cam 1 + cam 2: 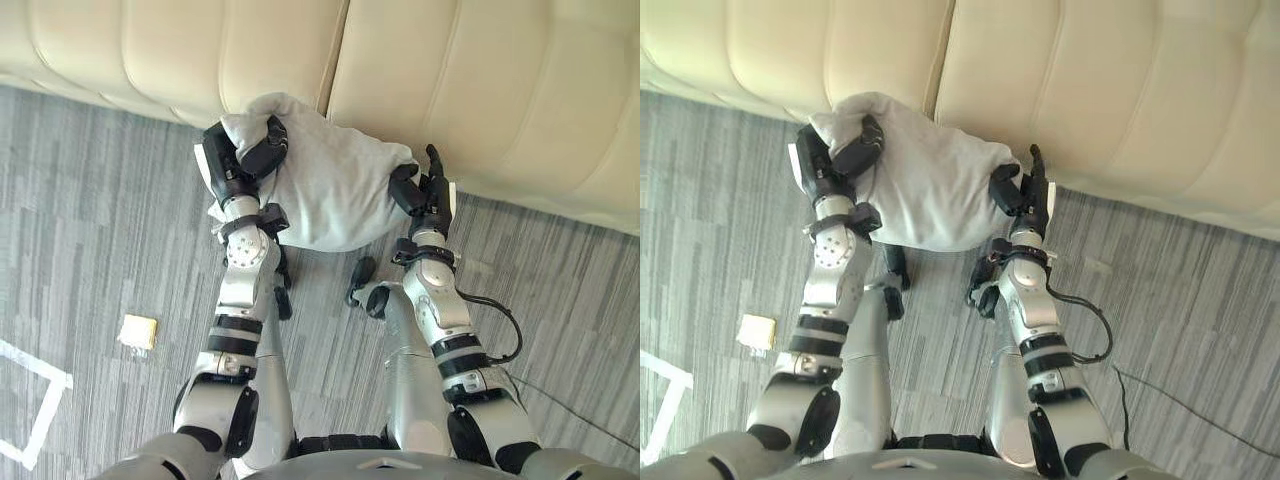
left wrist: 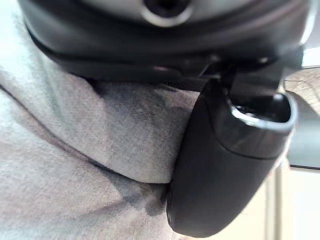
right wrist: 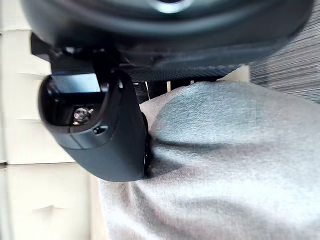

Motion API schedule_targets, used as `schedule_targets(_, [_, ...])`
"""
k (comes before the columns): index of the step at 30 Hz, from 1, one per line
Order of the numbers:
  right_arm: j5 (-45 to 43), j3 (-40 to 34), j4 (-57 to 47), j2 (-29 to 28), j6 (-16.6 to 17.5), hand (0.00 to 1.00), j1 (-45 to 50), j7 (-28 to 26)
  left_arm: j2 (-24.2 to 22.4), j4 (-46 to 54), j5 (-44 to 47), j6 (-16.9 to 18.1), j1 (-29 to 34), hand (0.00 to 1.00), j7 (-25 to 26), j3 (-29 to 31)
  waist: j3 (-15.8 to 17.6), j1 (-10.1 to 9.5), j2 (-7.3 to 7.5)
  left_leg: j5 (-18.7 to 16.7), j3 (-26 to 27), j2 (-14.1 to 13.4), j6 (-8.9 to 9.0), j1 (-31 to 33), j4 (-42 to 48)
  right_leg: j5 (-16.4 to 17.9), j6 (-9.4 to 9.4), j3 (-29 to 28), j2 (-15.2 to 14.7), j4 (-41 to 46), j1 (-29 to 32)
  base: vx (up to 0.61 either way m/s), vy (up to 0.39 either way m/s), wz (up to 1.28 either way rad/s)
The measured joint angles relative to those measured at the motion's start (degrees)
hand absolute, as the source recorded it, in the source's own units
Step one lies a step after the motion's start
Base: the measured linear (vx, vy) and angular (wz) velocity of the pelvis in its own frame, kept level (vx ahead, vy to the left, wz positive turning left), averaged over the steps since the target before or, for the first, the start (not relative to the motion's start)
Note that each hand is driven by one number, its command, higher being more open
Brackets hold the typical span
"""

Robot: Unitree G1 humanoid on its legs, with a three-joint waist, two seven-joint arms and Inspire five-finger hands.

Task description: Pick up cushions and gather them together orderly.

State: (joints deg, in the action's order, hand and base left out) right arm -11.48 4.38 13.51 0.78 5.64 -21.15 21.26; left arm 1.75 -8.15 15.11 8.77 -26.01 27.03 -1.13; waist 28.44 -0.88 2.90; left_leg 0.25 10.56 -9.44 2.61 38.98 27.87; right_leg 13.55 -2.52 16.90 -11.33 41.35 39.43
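Observation:
A grey cushion (image 1: 330, 190) hangs above the floor in front of the cream sofa (image 1: 480, 80), held between both hands. My left hand (image 1: 232, 165) grips its left corner, with the thumb (image 2: 220, 165) curled over the fabric (image 2: 60, 165). My right hand (image 1: 432, 200) holds the right edge. Its thumb (image 3: 100, 140) presses into the cushion (image 3: 240, 170), and one finger points up beside the sofa front. The other fingers of both hands are hidden behind the cushion.
The sofa runs across the far side, its front edge just beyond the cushion. Grey striped carpet (image 1: 100, 220) covers the floor. A small pale yellow square (image 1: 138, 331) lies on it at the left, near white tape lines (image 1: 40, 385).

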Motion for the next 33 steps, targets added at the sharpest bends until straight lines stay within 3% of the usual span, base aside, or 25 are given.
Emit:
schedule_targets(6, [0.21, 3.15, -9.51, 2.21, 0.83, 0.00, 11.11, -0.53, -1.03, 6.08, 1.84, 2.06, 10.78, 0.00, -1.28, -3.32, -2.24, -0.66, -0.73, 0.42, 1.47, 0.90, 0.65, -12.90, -7.07, 0.13, 1.09, -0.10, 0.76, -5.34, -11.43, 0.10, -0.012, -0.08])
schedule_targets(10, [1.52, 4.37, -11.34, 3.33, 0.84, 0.00, 19.41, -1.97, -0.98, 6.93, 3.42, 2.15, 20.11, 0.00, -3.07, -5.91, -7.24, -0.49, -1.49, 0.40, 2.13, 0.91, 1.39, -19.75, -11.31, 0.54, 1.70, -0.23, 2.01, -8.97, -17.33, 0.14, -0.053, -0.09])
schedule_targets(12, [3.20, 4.37, -11.44, 4.56, 0.86, 0.00, 21.56, -2.80, -0.71, 6.94, 4.55, 2.22, 23.43, 0.00, -4.47, -7.20, -8.09, -0.40, -2.16, -0.47, 2.15, 0.71, 2.08, -22.46, -11.46, 0.94, 1.94, -0.72, 2.81, -9.74, -19.95, 0.10, -0.064, -0.17])
schedule_targets(15, [4.95, 4.37, -11.50, 6.12, 0.83, 0.00, 23.91, -3.56, -0.57, 6.84, 5.86, 2.24, 27.51, 0.00, -6.36, -8.22, -8.86, -0.34, -2.93, -3.24, 0.35, -0.35, 2.38, -23.14, -6.41, 2.14, 1.67, -1.58, 3.50, -9.59, -22.75, 0.08, -0.030, -0.20])
schedule_targets(20, [7.07, 4.26, -11.74, 6.36, 0.78, 0.00, 27.14, -3.67, 0.15, 6.15, 7.80, 2.02, 31.77, 0.00, -7.53, -9.85, -10.72, 0.05, -2.93, -4.37, -5.44, -0.76, 2.67, -20.08, 4.85, 3.84, 0.64, -1.97, 4.21, -10.69, -27.53, 0.06, -0.027, -0.05])
schedule_targets(22, [7.15, 3.87, -11.76, 6.37, 0.71, 0.00, 27.26, -3.67, 0.90, 5.09, 8.01, 1.97, 31.97, 0.00, -7.56, -10.77, -12.25, -0.36, -2.69, -7.14, -8.21, 1.15, 2.87, -19.72, 0.30, 4.08, 0.04, -2.63, 4.36, -11.90, -27.91, 0.11, 0.031, -0.12])
schedule_targets(24, [7.15, 3.38, -11.75, 6.37, 0.70, 0.00, 27.24, -3.66, 1.90, 4.48, 7.99, 1.75, 32.05, 0.00, -7.58, -11.90, -12.96, -0.36, -2.59, -6.86, -10.35, 3.36, 2.98, -19.75, -7.26, 4.01, 0.18, -2.85, 4.46, -13.49, -28.78, 0.15, 0.075, -0.14])
schedule_targets(27, [7.15, 3.04, -11.56, 6.36, 0.63, 0.00, 26.88, -3.66, 2.64, 4.13, 7.99, 0.70, 32.53, 0.00, -7.59, -12.10, -13.50, -0.62, -2.30, -1.64, -12.66, 5.17, 3.67, -20.35, -15.14, 3.57, 2.04, -4.40, 4.66, -15.69, -30.27, 0.28, 0.170, -0.31])
schedule_targets(28, [7.31, 3.04, -11.33, 6.02, 0.50, 0.00, 26.95, -3.69, 3.26, 3.98, 7.98, 0.48, 33.39, 0.00, -7.65, -12.23, -14.40, -0.68, -1.95, 2.84, -11.86, 5.66, 2.37, -21.87, -16.37, 3.39, 3.71, -6.01, 4.44, -16.98, -31.11, 0.42, 0.229, -0.48])
schedule_targets(32, [7.63, 2.72, -11.26, 5.60, -0.15, 0.00, 28.30, -4.06, 3.68, 3.96, 7.92, -0.48, 34.90, 0.00, -7.99, -12.97, -15.99, -0.51, 0.07, -3.95, -7.19, 8.66, -1.49, -23.60, -10.05, 2.55, 7.12, -9.58, 0.38, -16.76, -33.47, 0.35, 0.240, -0.37])
schedule_targets(33, [7.78, 2.64, -11.24, 5.59, -0.15, 0.00, 28.29, -4.23, 3.70, 3.95, 7.92, -0.49, 34.90, 0.00, -8.03, -12.97, -15.99, -0.44, 0.07, -4.45, -6.79, 8.78, -1.59, -24.04, -10.05, 2.46, 7.26, -9.84, 0.09, -15.72, -33.20, 0.27, 0.221, -0.46])
